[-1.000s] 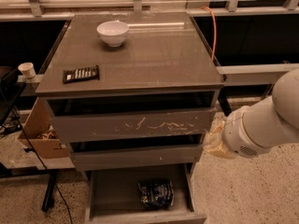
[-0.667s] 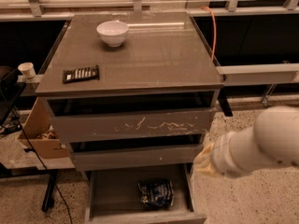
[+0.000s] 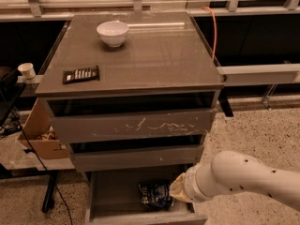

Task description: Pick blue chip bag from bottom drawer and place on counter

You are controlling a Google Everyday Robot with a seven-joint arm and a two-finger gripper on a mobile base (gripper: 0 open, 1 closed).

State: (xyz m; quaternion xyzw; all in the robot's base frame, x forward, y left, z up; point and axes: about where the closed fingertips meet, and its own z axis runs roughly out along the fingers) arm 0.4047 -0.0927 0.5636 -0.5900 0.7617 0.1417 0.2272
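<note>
The blue chip bag [image 3: 154, 194], dark and crumpled, lies on the grey floor of the open bottom drawer [image 3: 112, 191], right of its middle. My white arm comes in from the lower right. My gripper [image 3: 175, 191] is at the drawer's right side, right next to the bag's right edge; its tan wrist cover hides most of it. The counter [image 3: 150, 55] is the glossy grey-brown top of the cabinet, above the three drawers.
A white bowl [image 3: 112, 33] stands at the counter's back left. A flat black striped packet [image 3: 81, 74] lies at its front left. A cardboard box [image 3: 40, 135] and a paper cup [image 3: 26, 70] are left of the cabinet. An orange cable [image 3: 214, 32] hangs at its right.
My arm has dropped and moved left, from beside the middle drawer down to the open bottom drawer. The gripper is now next to the bag. The bag has not moved.
</note>
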